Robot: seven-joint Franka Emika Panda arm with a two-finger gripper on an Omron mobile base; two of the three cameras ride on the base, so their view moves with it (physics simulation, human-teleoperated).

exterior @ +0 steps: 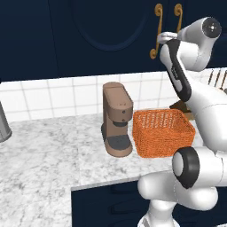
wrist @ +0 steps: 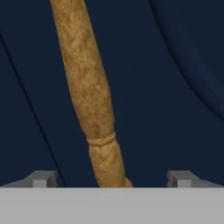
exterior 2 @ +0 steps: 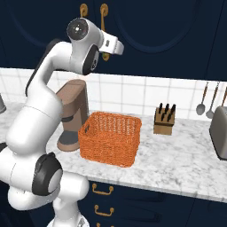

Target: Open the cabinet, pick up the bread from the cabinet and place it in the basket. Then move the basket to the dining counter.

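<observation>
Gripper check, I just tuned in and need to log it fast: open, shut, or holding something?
Gripper: open, holding nothing; its fingertips stand wide apart on either side of the cabinet's brass handle.

The tool (exterior 2: 106, 48) reached the cabinet (exterior 2: 146, 31) handle (exterior 2: 104, 26); below it stood the basket (exterior 2: 111, 138), a coffee machine (exterior 2: 73, 115) beside it.

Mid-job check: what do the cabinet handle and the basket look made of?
The handle: brass-like metal by its mottled golden colour and turned collar, matte rather than polished; rendering leaves it open. The basket: orange woven wicker, with an open lattice weave along its sides.
</observation>
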